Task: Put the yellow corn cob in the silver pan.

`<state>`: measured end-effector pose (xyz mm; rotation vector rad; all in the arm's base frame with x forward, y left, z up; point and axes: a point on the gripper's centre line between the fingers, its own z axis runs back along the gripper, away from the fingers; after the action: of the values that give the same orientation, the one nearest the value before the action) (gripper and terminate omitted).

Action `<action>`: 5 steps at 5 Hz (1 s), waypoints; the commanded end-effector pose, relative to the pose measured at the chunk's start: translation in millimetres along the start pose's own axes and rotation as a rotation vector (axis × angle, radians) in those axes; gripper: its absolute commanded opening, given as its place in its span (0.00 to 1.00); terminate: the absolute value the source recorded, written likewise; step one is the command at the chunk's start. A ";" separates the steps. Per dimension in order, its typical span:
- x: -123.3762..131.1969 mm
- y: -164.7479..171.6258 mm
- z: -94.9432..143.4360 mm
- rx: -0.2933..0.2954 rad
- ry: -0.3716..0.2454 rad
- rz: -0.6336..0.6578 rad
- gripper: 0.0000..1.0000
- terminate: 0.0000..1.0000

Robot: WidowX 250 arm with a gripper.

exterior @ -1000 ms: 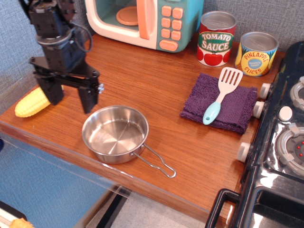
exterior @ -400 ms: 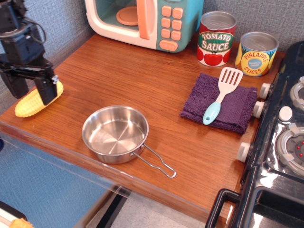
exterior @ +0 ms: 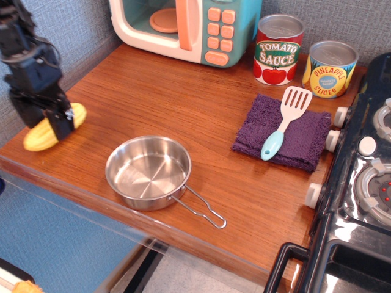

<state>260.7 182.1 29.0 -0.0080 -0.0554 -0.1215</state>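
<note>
The yellow corn cob [exterior: 38,138] lies on the wooden counter at the far left, near the front edge, pointing up and to the right. My gripper [exterior: 44,120] is down over its middle, with one black finger on each side, and looks closed against it. The finger [exterior: 62,124] hides part of the cob, and the cob's tip [exterior: 79,114] shows past it. The silver pan [exterior: 111,173] sits empty to the right of the cob, near the front edge, with its wire handle [exterior: 201,210] pointing right and forward.
A toy microwave [exterior: 183,27] stands at the back. A tomato sauce can [exterior: 278,50] and a pineapple can [exterior: 330,69] stand at the back right. A spatula [exterior: 284,122] lies on a purple cloth [exterior: 305,140]. A stove [exterior: 360,183] is on the right.
My gripper moved left to the cob and came down over it. Its fingers drew closer together, and the cob shifted slightly up and right.
</note>
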 end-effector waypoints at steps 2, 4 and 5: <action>21.9 -7.5 -22.9 0.053 0.047 -0.105 1.00 0.00; 20.3 -14.4 -3.3 0.063 -0.017 -0.087 0.00 0.00; 16.7 -20.8 24.0 0.030 -0.081 -0.009 0.00 0.00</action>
<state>268.4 154.5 41.2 -0.0182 -0.1011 -0.1318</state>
